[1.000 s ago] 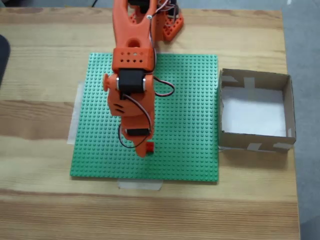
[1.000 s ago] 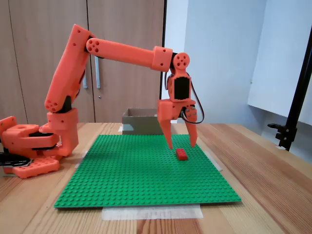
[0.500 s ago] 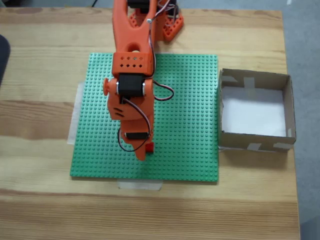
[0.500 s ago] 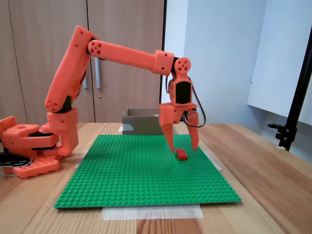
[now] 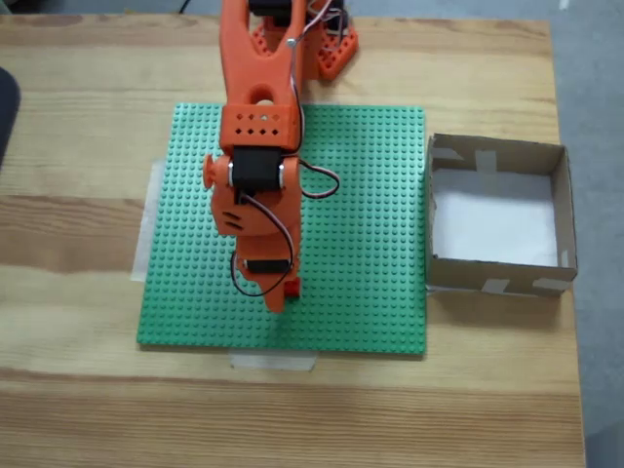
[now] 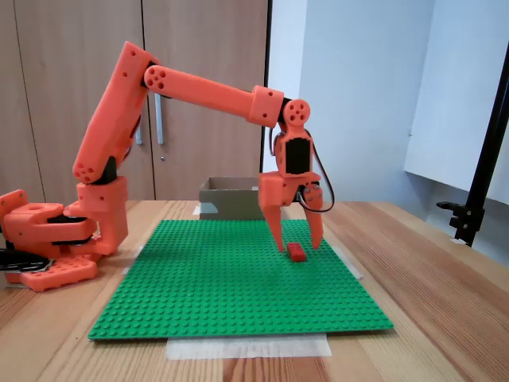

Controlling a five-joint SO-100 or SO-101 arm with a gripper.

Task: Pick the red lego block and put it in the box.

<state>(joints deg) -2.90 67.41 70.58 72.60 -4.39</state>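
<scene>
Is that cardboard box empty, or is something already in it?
Empty. In the fixed view from above, the box shows only its bare white floor; the red lego block lies on the green baseplate, under the open end effector.

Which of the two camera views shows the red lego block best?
The fixed view from table height shows the red lego block best: it lies whole on the green baseplate, between the open gripper fingers. In the fixed view from above, the arm hides most of it; only a red corner shows.

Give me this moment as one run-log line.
phase: pre-grasp | gripper: open, straddling red lego block | block: on green baseplate | box: empty
</scene>
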